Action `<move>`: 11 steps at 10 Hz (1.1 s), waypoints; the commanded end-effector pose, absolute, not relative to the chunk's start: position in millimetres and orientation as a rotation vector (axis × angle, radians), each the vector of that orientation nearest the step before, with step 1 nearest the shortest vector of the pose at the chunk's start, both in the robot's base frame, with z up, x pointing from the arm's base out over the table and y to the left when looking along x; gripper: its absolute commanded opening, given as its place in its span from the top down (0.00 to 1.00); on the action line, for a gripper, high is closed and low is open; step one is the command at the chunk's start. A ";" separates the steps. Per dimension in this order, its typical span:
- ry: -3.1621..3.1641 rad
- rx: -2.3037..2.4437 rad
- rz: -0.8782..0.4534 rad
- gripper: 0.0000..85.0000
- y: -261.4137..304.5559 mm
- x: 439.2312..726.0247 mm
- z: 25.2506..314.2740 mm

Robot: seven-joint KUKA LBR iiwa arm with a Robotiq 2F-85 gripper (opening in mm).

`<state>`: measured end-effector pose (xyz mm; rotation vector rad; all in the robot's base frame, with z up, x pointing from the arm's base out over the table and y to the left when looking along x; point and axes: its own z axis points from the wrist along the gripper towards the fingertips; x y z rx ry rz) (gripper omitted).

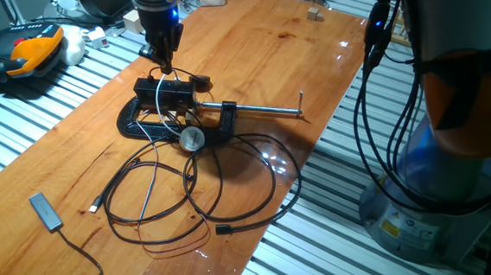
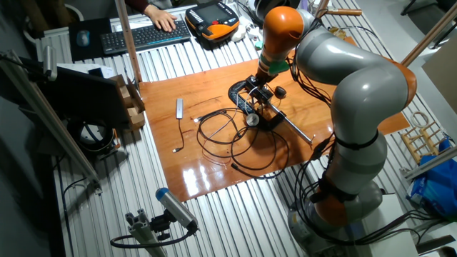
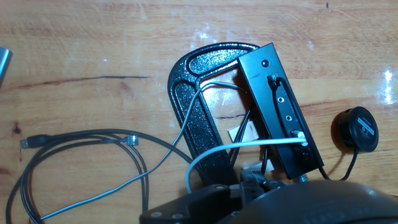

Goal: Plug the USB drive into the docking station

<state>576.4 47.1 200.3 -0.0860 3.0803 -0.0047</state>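
Hovering just above the docking station (image 1: 164, 90), the gripper (image 1: 163, 60) sits over the middle of the wooden table (image 1: 71, 156). The fingers are shut, but can't tell from any view whether they're pinching something; the tips are too small in both fixed views and not clear in the hand view.

USB drive: can't pick it out in any view, so can't confirm it's in hand or already seated. My read: insertion not done, or at least not verifiable; the approach to the dock looks like the step in hand.

Dock is a slim black box (image 3: 280, 118) held in the black G-clamp (image 3: 199, 112), whose long steel screw (image 1: 260, 112) points away to the side. The face toward the hand camera carries a row of ports; a white cable (image 3: 249, 144) and a dark one are plugged in, some ports between look free. A round black puck (image 3: 356, 129) lies just beside it. Loose cables (image 1: 199, 186) sprawl over the table nearby, and a flat dongle (image 1: 45, 211) lies well apart.
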 end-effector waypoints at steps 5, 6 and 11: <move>3.079 -0.091 -0.003 1.00 47.2 577.4 199.3; 3.077 -0.091 -0.003 1.00 47.1 577.6 199.2; 3.068 -0.088 0.007 1.00 47.2 577.5 199.3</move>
